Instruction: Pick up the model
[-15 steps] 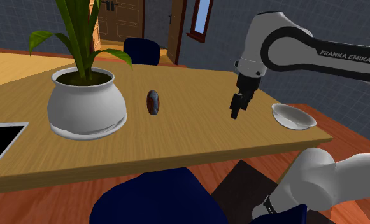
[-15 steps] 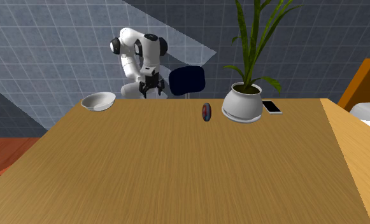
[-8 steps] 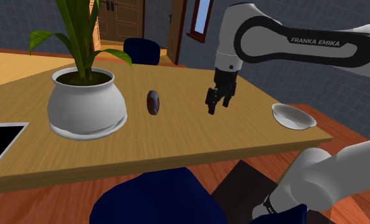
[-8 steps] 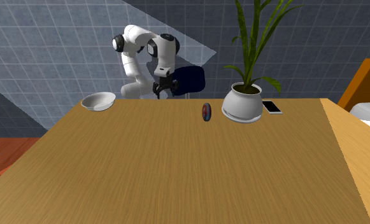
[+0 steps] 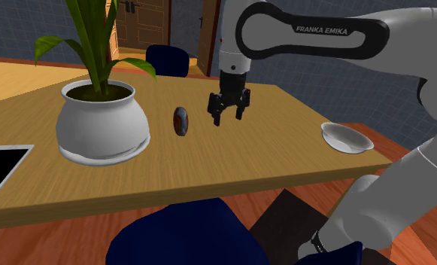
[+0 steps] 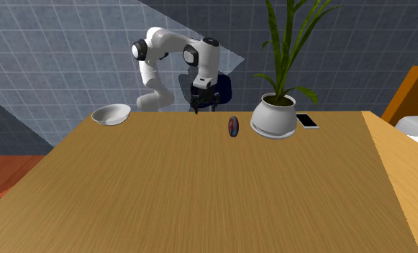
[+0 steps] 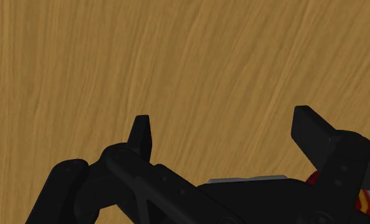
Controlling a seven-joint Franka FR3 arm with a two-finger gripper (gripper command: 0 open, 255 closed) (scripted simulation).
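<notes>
The model (image 5: 181, 120) is a small dark oval disc with red and blue markings, standing on edge on the wooden table (image 5: 232, 162). In the second exterior view the model (image 6: 233, 126) stands just left of the plant pot. My black gripper (image 5: 228, 119) hangs open a little above the table, close to the model on the shoulder view's right, not touching it. In the second exterior view the gripper (image 6: 198, 109) is behind and left of the model. The wrist view has the gripper (image 7: 225, 133) with its fingers apart over bare wood, and a red and blue bit of the model (image 7: 366, 202) beside one finger.
A white pot (image 5: 102, 124) with a tall green plant stands on the shoulder view's left, with a phone (image 5: 2, 167) lying to the left of it. A white bowl (image 5: 346, 138) sits near the table's right corner. Blue chairs stand at the far side (image 5: 168, 59) and the near side (image 5: 183, 233).
The arm has swung toward the shoulder view's left, carrying the gripper from near the bowl to just beside the model. The hand has turned about its axis. The model has not moved.
</notes>
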